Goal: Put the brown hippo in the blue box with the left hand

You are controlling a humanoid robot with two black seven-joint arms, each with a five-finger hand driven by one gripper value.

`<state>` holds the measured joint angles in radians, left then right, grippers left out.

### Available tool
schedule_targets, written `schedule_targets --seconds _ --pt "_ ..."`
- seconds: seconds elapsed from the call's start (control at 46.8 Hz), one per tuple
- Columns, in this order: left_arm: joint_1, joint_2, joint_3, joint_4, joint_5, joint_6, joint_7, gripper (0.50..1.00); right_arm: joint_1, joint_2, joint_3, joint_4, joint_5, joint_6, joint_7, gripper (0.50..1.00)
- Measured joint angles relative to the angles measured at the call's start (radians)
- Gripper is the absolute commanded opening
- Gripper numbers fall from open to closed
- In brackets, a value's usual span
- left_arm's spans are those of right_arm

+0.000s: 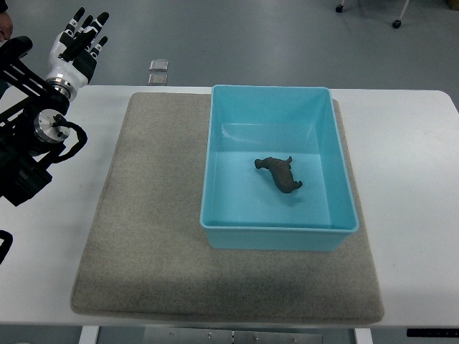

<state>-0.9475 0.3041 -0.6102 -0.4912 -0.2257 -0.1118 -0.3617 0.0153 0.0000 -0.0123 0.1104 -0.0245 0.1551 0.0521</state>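
One brown hippo [278,173], one blue box [276,97], one mat [150,215].

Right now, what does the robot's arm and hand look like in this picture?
Only the left arm shows, at the picture's left edge. The left hand is white with black finger segments and tips. Behind it sit a silver metal wrist joint, black brackets and a looping black cable.

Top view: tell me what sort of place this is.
Likely a robotics lab or test room: a white table with a grey mat, grey floor with chair casters, and a blue box staged for the left hand.
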Motion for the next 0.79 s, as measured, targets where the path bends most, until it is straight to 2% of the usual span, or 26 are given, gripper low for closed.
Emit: schedule_targets --seconds 0.791 --pt "0.049 -0.071 -0.044 -0.004 0.000 0.000 -0.010 0.999 0.000 0.000 0.001 0.004 0.001 0.002 0.000 0.936"
